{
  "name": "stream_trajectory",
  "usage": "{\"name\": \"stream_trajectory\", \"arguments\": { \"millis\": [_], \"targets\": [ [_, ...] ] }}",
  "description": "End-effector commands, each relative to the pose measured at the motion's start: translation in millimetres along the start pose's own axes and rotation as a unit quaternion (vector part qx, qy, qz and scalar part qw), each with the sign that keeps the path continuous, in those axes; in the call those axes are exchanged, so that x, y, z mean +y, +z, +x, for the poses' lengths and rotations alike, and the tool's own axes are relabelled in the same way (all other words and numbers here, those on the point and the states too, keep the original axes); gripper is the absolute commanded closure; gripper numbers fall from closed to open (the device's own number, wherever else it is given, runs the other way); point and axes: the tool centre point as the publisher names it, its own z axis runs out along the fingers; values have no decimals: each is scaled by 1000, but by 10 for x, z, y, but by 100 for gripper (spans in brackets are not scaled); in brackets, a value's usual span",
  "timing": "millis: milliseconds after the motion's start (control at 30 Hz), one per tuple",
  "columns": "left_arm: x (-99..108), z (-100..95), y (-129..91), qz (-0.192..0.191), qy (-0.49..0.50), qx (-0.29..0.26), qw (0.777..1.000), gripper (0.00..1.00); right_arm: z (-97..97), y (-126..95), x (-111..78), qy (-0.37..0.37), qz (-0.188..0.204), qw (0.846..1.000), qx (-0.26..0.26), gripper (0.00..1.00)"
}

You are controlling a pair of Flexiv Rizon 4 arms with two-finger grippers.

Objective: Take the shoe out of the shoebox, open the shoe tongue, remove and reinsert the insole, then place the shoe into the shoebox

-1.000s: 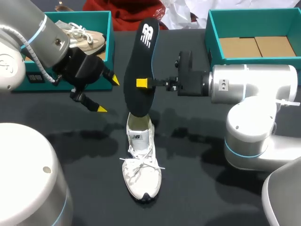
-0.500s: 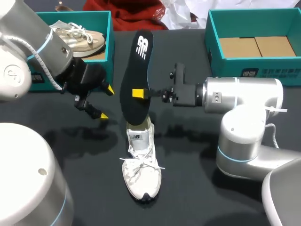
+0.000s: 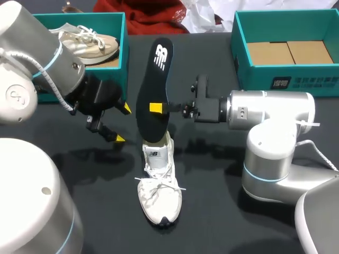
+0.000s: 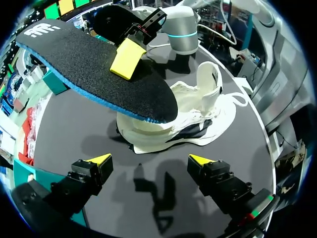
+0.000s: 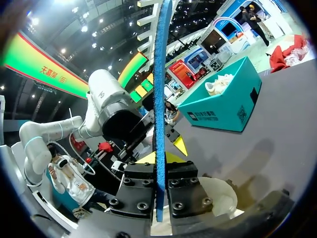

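Insole point(image 3: 152, 79): black, white logo near its far end, held over the white shoe point(image 3: 159, 194).
Right jaws: clamped on the Insole.
Left jaws: wide apart, empty.

A beige sneaker point(image 3: 87, 43) lies, apparently on its side, in the left teal box point(image 3: 122, 53).

Holds the left claw point(image 3: 123, 124) wide open, tips angled downward, and the right claw point(image 3: 157, 108) level and sideways, pinched on the upright insole point(image 3: 158, 74).
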Motion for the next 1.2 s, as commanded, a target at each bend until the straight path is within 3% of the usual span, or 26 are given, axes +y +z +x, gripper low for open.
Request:
{"name": "stream_trajectory", "arguments": {
  "millis": [33,1200],
  "targets": [
    [8,41,179,6,4,5,1000,0,-49,0,-18,-4,2,1000,9,100],
    [-66,200,357,-14,-28,5,999,0,-149,-69,-107,-23,-9,999,26,100]
  ]
}}
